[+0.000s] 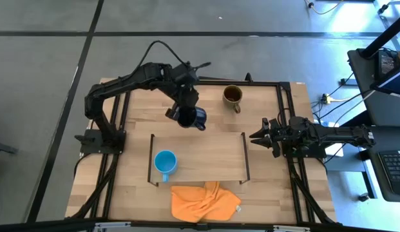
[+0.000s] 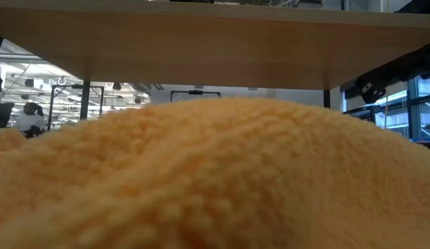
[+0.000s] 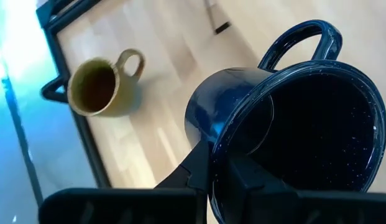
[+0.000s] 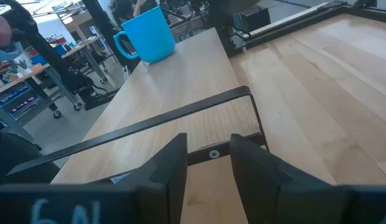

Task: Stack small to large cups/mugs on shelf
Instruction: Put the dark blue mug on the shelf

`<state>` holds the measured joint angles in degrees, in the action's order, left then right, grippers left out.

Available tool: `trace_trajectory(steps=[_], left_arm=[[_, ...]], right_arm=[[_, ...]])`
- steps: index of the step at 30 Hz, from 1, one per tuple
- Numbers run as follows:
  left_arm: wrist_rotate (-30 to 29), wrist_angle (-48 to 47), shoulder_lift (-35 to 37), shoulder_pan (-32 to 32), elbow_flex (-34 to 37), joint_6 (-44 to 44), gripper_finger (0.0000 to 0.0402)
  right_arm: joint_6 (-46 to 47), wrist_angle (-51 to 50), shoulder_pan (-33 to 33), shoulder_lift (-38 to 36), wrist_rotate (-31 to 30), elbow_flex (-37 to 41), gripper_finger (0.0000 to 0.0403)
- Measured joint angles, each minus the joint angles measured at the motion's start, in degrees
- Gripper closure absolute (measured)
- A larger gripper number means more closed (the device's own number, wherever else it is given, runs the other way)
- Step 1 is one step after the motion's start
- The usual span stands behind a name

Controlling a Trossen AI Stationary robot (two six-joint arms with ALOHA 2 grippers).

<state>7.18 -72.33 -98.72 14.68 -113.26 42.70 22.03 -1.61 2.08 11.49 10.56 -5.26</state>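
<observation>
High view: the left gripper [image 1: 182, 117] pinches the black mug [image 1: 190, 118] by its rim, just behind the shelf [image 1: 200, 154] – the blue mug [image 1: 165, 162] sits on it, the olive mug [image 1: 233, 95] beyond. Left wrist view: fingers [image 3: 199, 167] clamp the rim. Right wrist view: the right gripper [image 4: 208, 155] – narrowly parted – hovers at the shelf's end

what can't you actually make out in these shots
- Low view: the orange cloth fills the frame, hiding all three mugs and the left gripper; the underside of the shelf and the right gripper show.
- High view: whether the black mug touches the table is hidden by the left gripper above it.
- Left wrist view: the black mug's bottom is cut off by the edge.
- Right wrist view: the olive mug is out of frame; only the blue mug shows.
</observation>
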Motion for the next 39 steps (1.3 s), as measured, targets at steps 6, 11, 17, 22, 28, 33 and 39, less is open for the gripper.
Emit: trace_trajectory(steps=[6,11,17,22,28,33,39], left_arm=[[0.0,-0.2,0.0,-3.7,-0.3,-2.0,0.0389],[-0.4,0.3,0.0,-4.7,-0.3,-2.7,0.0389],[3.1,1.2,0.0,-6.5,-0.3,-3.5,0.0389],[3.5,1.0,0.0,-8.5,-0.3,-3.3,0.0389],[6.1,0.9,0.0,-10.7,-0.3,-4.1,0.0389],[6.0,1.0,0.0,-10.9,-0.3,-5.7,0.0389],[6.0,1.2,0.0,-10.8,-0.3,-6.5,0.0389]], right_arm=[[0.0,0.0,0.0,0.0,0.0,0.0,0.0279],[0.0,0.0,0.0,0.0,0.0,0.0,0.0279],[0.0,0.0,0.0,0.0,0.0,0.0,0.0279],[0.0,0.0,0.0,0.0,0.0,0.0,0.0279],[0.9,0.6,0.2,0.0,-8.6,0.0,0.0279],[-2.8,1.2,0.2,0.0,-20.1,0.0,0.0279],[10.5,8.6,0.5,0.1,-24.4,-0.2,0.0279]])
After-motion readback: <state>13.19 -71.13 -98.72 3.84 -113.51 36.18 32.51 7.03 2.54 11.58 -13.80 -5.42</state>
